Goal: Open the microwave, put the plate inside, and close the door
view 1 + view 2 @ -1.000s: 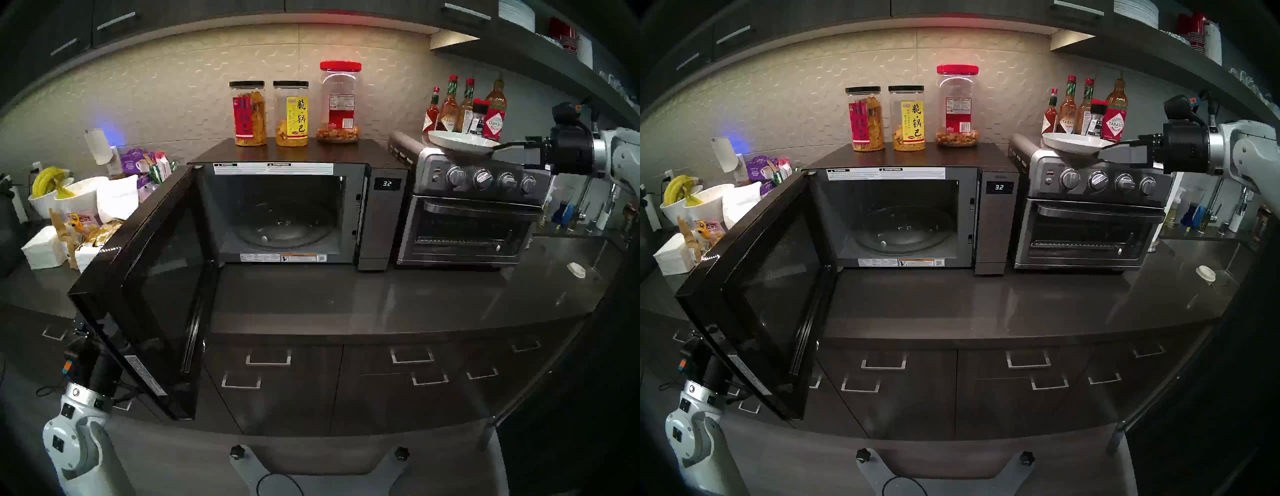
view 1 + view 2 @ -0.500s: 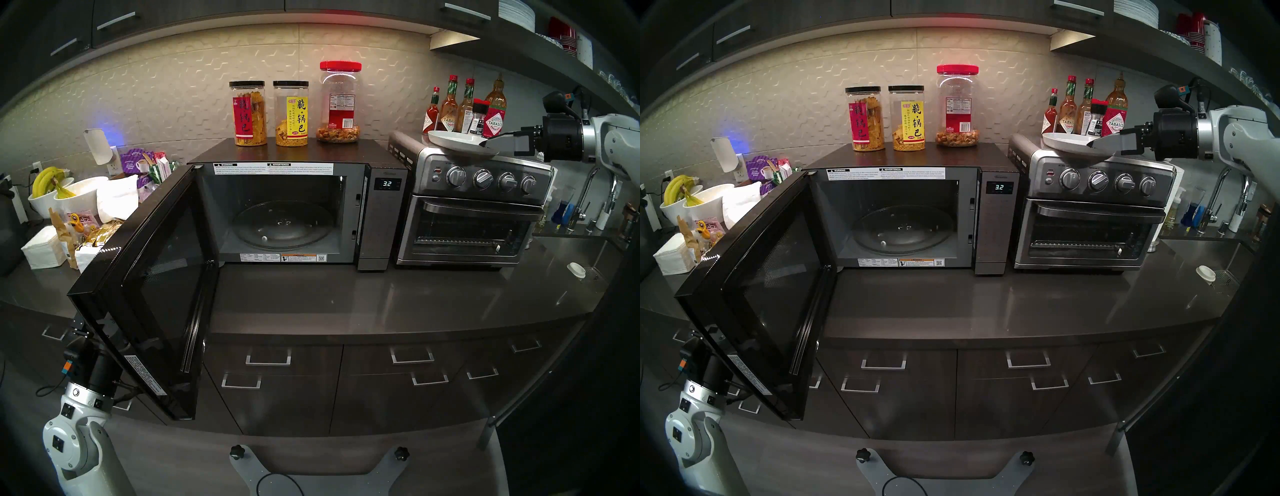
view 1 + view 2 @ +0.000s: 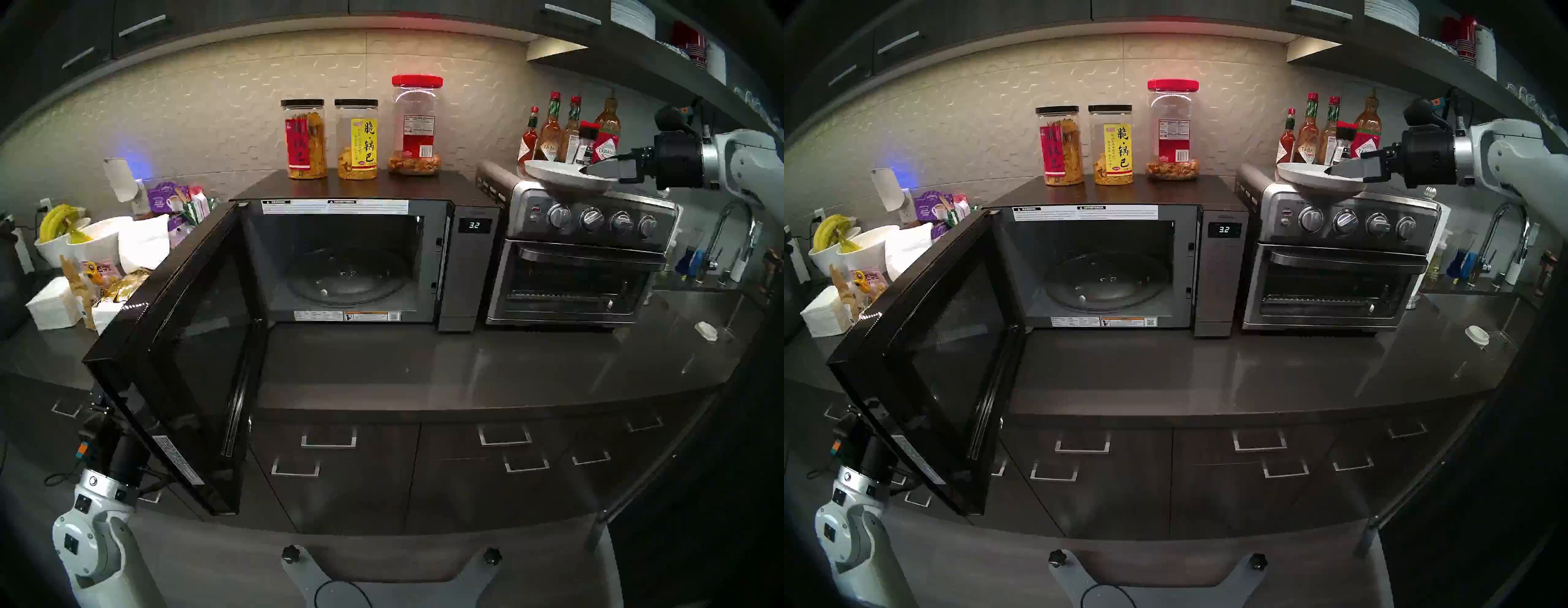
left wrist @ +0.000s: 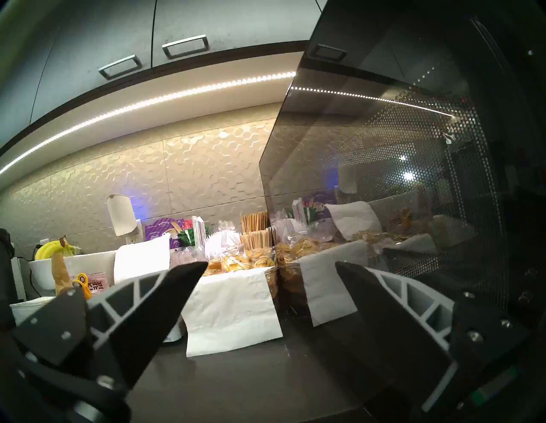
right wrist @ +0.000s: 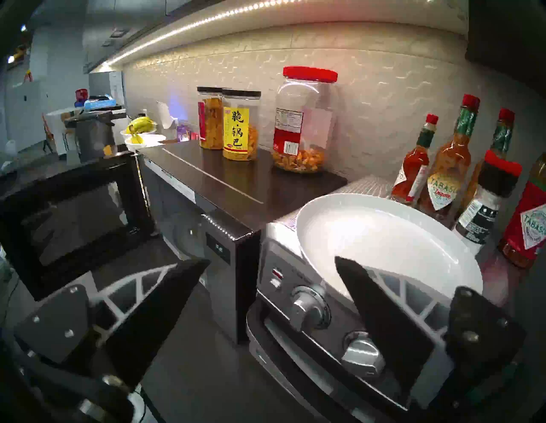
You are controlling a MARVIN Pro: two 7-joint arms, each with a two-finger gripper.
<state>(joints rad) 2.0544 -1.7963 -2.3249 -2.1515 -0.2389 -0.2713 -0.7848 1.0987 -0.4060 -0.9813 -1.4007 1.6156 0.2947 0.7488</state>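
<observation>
door (image 3: pixel 178 352) is standing swung wide at the near left, off the worktop's (image 3: pixel 466 365) front edge, and the left hand (image 4: pixel 271 265) is sitting spread and empty beside its outer glass, so the opening step looks done. microwave (image 3: pixel 471 271) behind it is showing a bare cavity with only the clear turntable (image 3: pixel 345 278) on the floor. farther back and to the right, the plate (image 5: pixel 381 236) is lying on the roof of the toaster oven (image 3: pixel 577 259), just in front of the sauce bottles (image 3: pixel 568 131), its front rim hanging a little past the oven's front edge. the right hand (image 5: pixel 271 260) is hovering with its jaws wide and holding nothing; one finger is sitting over the plate's near rim, the other out in front of the oven's knobs. a good pickup is calling for the lower finger going under the overhanging rim and the upper one onto it (a thin lip, so a deep, square bite). pinching gently and lifting level is likely keeping the plate from sliding back into the bottles.
</observation>
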